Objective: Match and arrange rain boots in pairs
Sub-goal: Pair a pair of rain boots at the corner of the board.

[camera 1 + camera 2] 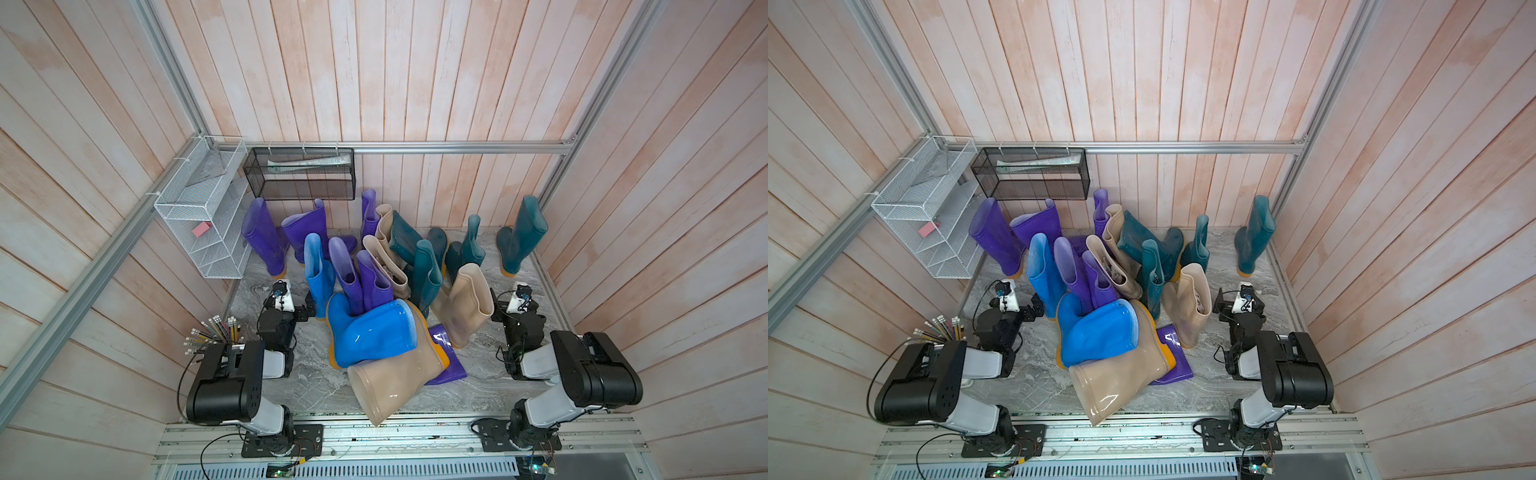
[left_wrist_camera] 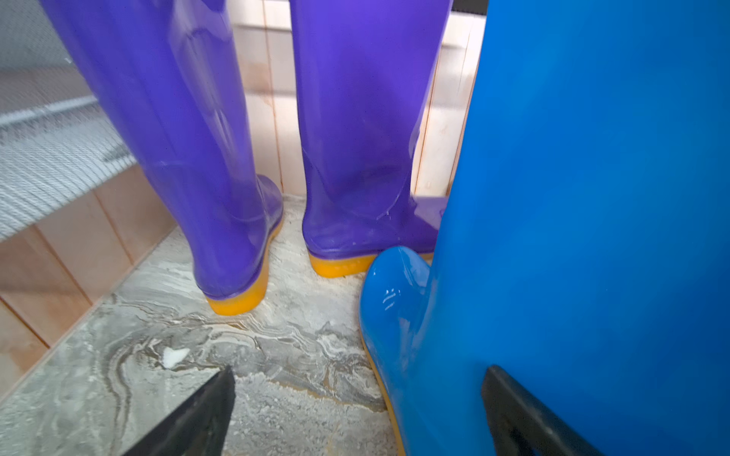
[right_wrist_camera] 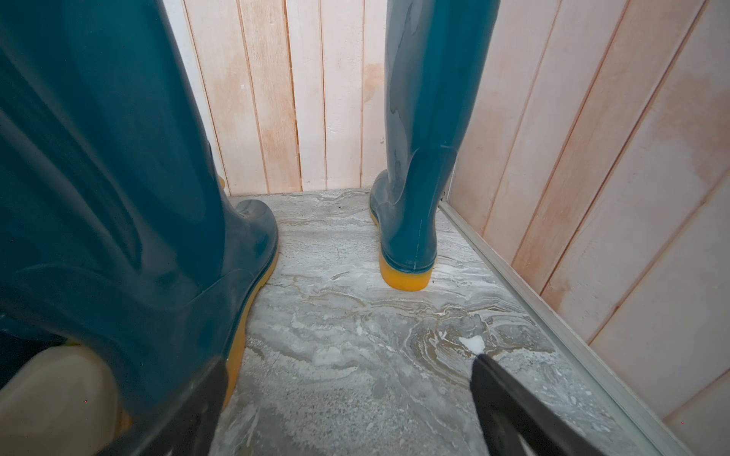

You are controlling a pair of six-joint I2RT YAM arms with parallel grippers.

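so, both claws spread wide, holding nothing, beside a jumble of rain boots (image 1: 372,282)
left gripper (image 2: 355,375) sits just beside the upright blue boot (image 2: 572,197), two purple boots (image 2: 189,158) standing beyond; right gripper (image 3: 349,363) hangs over the marble floor (image 3: 355,316) by the near teal boot (image 3: 118,177). mid-floor, a fallen blue boot (image 1: 374,332) lies on a toppled beige boot (image 1: 395,382).

Rain boots (image 1: 374,332) purple, bright blue, beige, dark teal; soles (image 3: 405,276) orange-yellow; worktop (image 1: 316,386) grey marbled; walls (image 1: 415,83) pale pink planks.
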